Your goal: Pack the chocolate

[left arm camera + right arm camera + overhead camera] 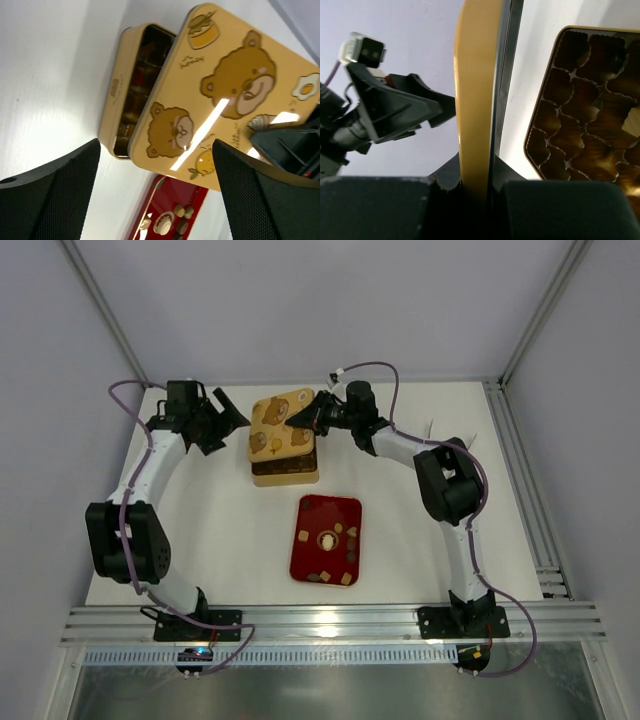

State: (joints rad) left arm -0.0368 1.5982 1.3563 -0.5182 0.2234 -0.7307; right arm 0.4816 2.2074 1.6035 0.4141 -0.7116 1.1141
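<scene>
My right end effector [300,423] [479,187] is pinched narrow on the edge of the lid [280,425] [225,100] [475,100], holding it over the box [285,472] [117,100] [540,125], which is partly uncovered. My left end effector [235,420] [155,150] is spread wide just left of the box, gripping nothing. The chocolate [327,540] [175,220] lies in the tray [312,520] [170,200] on the tabletop [220,530], just in front of the box.

The lid [225,100] was smooth and glossy, with printed artwork and a bright streak of reflected light. The box [112,107] under it had a satin gold wall that looked like metal. Its insert [580,140] was thin, shiny gold formed plastic. The red tray [315,515] was glossy. The table [220,530] was matt white. The left gripper [156,150] had matt black fingers [60,195] with a fine mesh texture.
</scene>
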